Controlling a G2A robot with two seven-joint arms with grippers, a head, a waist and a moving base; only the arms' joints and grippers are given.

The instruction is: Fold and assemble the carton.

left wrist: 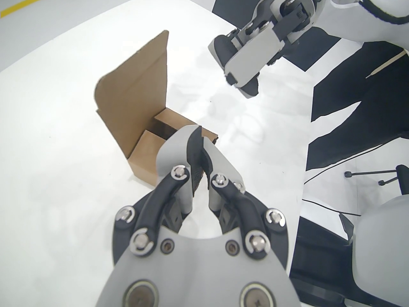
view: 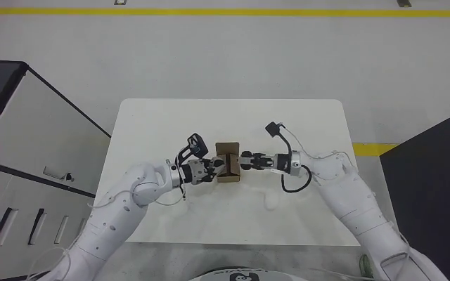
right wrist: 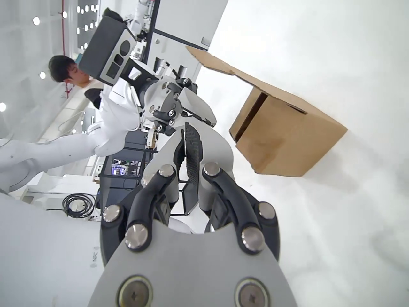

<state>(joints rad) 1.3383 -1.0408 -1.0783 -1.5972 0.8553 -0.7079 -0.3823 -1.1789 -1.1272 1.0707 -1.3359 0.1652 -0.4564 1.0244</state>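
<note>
Brown corrugated cardboard makes up the carton [view: 228,175], which is set near the centre of the white desk [view: 155,133], a smooth matte slab with rounded corners. The box body is squared up, with flat plain walls and crisp creased edges. One tall flap [left wrist: 137,90] with a rounded corner is stood upright along the carton's 12 o'clock side. In the right wrist view a dark narrow slot is seen where an end panel is tucked inward.

The left gripper [view: 213,168] is held just beside the carton at its 9 o'clock. Its jaws are closed together, the black ribbed pads [left wrist: 193,151] meeting, and no cardboard is seen pinched between them. The right gripper [view: 244,160] is held near the carton at its 3 o'clock, and its jaws are likewise drawn together on nothing. Both grippers are built of smooth grey shells, black curved linkages and bright round metal bolts.
</note>
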